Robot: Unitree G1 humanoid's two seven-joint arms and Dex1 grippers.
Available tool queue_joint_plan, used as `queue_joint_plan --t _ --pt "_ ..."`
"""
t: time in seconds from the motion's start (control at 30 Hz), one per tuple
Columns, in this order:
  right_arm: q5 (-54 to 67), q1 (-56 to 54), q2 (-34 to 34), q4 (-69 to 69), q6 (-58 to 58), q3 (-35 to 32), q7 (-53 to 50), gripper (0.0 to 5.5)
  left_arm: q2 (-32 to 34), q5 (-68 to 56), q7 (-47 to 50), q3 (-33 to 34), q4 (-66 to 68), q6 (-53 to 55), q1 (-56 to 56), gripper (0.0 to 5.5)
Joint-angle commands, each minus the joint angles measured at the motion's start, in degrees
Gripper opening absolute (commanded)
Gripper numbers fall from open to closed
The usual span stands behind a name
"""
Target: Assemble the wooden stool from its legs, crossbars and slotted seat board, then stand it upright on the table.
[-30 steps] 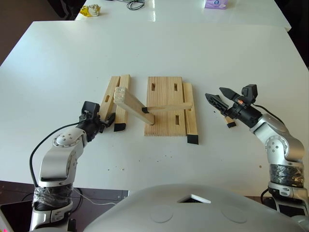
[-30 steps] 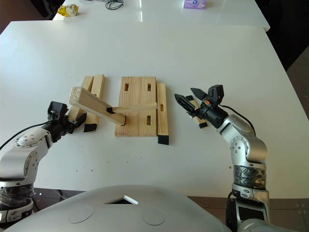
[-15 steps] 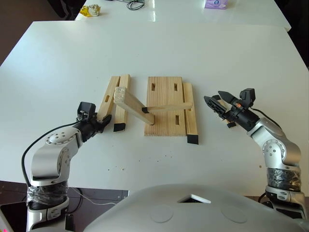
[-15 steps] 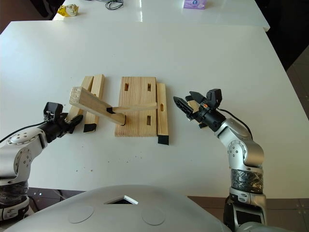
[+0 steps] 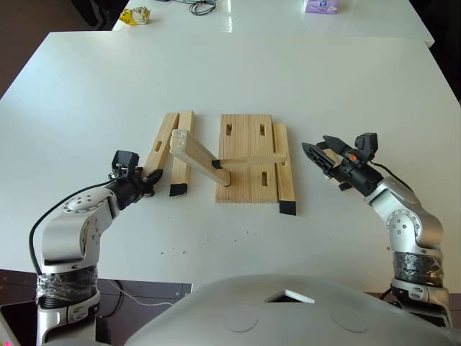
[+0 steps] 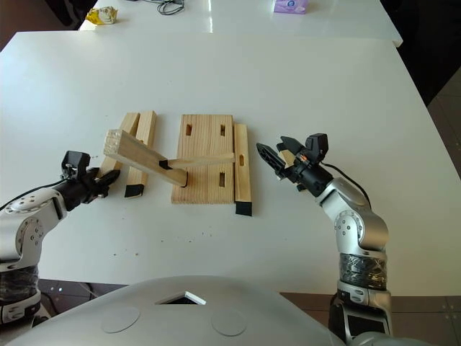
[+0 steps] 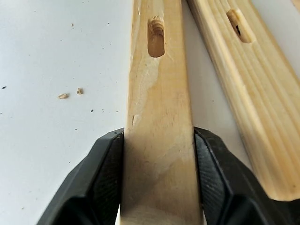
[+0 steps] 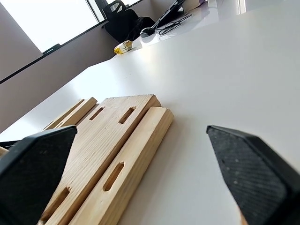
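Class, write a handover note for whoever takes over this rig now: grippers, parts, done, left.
Left gripper: shut on the outer leg of two lying left of the seat board.
Right gripper: open, above the table right of the board.
A third leg lies along the board's right edge.
Done: a raised leg and crossbar joined over the board.
Left: remaining legs, standing it upright.

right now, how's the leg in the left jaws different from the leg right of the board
The leftmost leg is clamped in the left jaws; the rightmost leg lies free. The first lies apart from the seat board, the second alongside it. Both lie flat, slotted.
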Motion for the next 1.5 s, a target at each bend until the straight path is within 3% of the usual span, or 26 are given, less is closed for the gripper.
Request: queue_joint_plan --t 0.03,0.23,0.4,0.7,1.07,1.5 --pt "-0.03 -1.42 0.61 0.46 -1.22 -0.79 -1.37 5.11 -1.13 -4.84 -0.31 6.05 3.68 1.91 -6.49 2.00" --pt "9.58 -7.31 2.25 1.47 0.76 -10.10 -6.39 5.11 -1.36 -14.39 1.28 16.09 7.37 2.52 -21.11 2.00" --pt "13.89 -17.79 1.03 2.48 1.28 -12.78 -9.25 5.11 -0.57 -21.71 0.82 18.90 7.27 0.65 -32.95 2.00" --pt "19.90 -39.75 -6.34 3.94 14.92 -4.82 -1.33 5.11 1.54 -30.67 -12.65 9.57 6.42 -3.78 -46.47 2.00" --pt "30.52 -53.36 -11.90 6.21 27.06 -2.42 12.23 5.11 2.42 -43.57 -25.60 5.61 -0.01 -3.86 -44.63 2.00" --pt "33.64 -60.53 -9.69 8.43 30.29 -1.14 16.77 5.11 4.46 -41.64 -31.22 0.27 -1.36 -6.88 -39.29 2.00"
